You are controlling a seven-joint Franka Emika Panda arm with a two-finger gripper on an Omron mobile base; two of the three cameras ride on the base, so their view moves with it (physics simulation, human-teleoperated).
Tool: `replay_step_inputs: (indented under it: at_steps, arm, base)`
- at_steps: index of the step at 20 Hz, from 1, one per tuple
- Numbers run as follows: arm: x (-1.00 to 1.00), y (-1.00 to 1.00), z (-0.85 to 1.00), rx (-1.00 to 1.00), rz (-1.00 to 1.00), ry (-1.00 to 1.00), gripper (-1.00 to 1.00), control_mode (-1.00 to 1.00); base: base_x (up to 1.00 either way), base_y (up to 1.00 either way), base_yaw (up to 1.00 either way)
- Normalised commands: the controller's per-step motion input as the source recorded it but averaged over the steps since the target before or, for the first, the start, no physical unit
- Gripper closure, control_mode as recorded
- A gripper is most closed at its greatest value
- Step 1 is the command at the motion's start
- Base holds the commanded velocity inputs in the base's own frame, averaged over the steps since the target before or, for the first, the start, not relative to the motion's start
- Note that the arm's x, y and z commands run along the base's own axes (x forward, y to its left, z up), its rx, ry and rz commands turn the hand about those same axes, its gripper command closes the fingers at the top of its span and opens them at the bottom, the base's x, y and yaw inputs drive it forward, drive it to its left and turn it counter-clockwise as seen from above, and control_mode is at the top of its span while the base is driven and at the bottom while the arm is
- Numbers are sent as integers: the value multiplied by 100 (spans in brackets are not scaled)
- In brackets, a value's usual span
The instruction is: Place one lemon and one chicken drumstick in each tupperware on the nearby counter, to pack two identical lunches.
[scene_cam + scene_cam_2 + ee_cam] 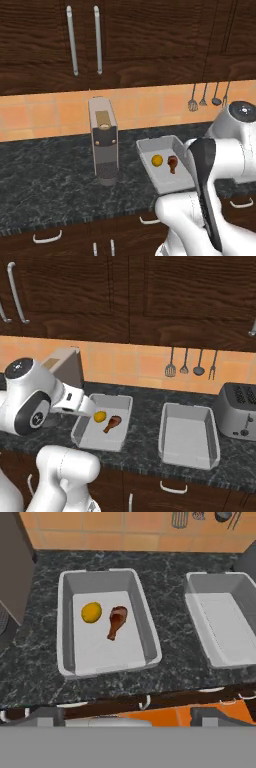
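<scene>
Two grey tupperwares stand side by side on the dark speckled counter. The left tupperware holds a yellow lemon and a brown chicken drumstick, lying close together but apart. The right tupperware has nothing in it. The same lemon and drumstick show in the right base view, just past my hand. My gripper hangs above the counter's front edge, open, its tips far apart with nothing between them. My arm covers part of the left tupperware in the left base view.
A tall grey coffee machine stands left of the tupperwares. A silver toaster sits at the counter's right end. Kitchen utensils hang on the orange tiled wall, with dark wooden cupboards above and drawers below.
</scene>
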Motion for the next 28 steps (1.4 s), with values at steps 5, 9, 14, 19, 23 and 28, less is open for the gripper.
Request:
replay_step_inputs:
  at_steps: [5, 9, 14, 19, 23, 28]
  arm:
    - [-60, 0, 47, 0, 0, -8, -100, 100]
    - [0, 0, 0, 0, 0, 0, -100, 100]
    - [0, 0, 0, 0, 0, 0, -100, 100]
    - [0, 0, 0, 0, 0, 0, -100, 100]
    - [0, 0, 0, 0, 0, 0, -100, 100]
    - [0, 0, 0, 0, 0, 0, -100, 100]
  base:
    - [-38, 1, 0]
    - [-94, 0, 1]
    - [-100, -61, -3]
    - [-100, -100, -11]
    - [-93, -100, -9]
    - [-46, -100, -4]
